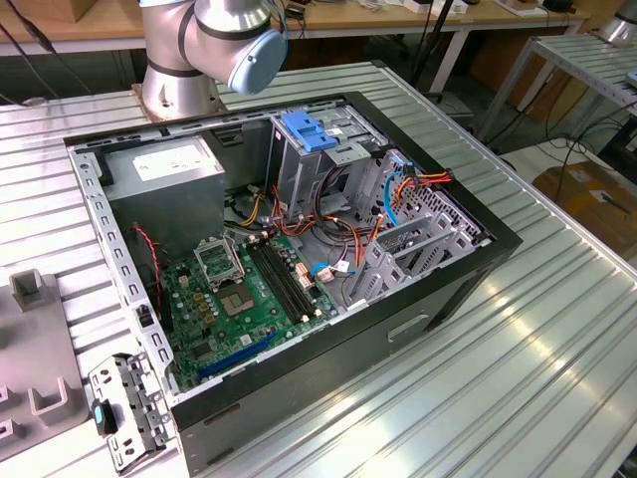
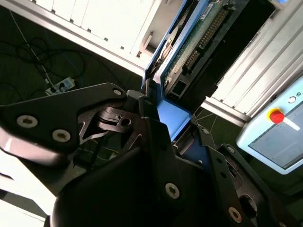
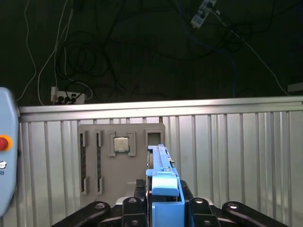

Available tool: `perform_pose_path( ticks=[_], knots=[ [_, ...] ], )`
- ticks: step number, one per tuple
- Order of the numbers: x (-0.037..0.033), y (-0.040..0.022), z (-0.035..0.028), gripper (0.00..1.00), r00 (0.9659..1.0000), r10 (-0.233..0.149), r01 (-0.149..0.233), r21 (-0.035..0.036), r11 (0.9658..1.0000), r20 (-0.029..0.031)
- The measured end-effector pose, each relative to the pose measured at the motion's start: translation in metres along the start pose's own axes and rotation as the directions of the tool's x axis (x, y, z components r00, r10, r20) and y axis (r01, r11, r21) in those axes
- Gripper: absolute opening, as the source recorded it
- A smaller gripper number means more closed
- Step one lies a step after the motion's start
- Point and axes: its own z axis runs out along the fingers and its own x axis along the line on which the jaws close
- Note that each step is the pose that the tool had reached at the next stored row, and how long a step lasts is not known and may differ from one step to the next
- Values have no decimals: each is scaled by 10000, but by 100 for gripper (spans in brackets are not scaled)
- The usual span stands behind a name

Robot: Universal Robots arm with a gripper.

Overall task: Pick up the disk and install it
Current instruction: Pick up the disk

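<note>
One disk (image 3: pixel 162 182) stands edge-on in the first wrist view, pinched by its blue rail end in the one gripper (image 3: pixel 163 210) (held so, I judge, to slide into a bay). One open computer case (image 1: pixel 438 299) sits mid-frame in the exterior view, with one blue latch (image 1: pixel 307 131) at upper centre.

The silver jointed arm (image 1: pixel 199 50) stands upright on its base. The black metal hand (image 3: pixel 163 195) is clamped on the blue-railed dark disk (image 2: pixel 194 47).
</note>
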Motion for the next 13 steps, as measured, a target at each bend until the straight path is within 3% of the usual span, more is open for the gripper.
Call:
perform_pose_path(
  ticks=[13],
  knots=[
    [0,0,-168,37,10000,0,0,-12,10000,-1]
  ],
)
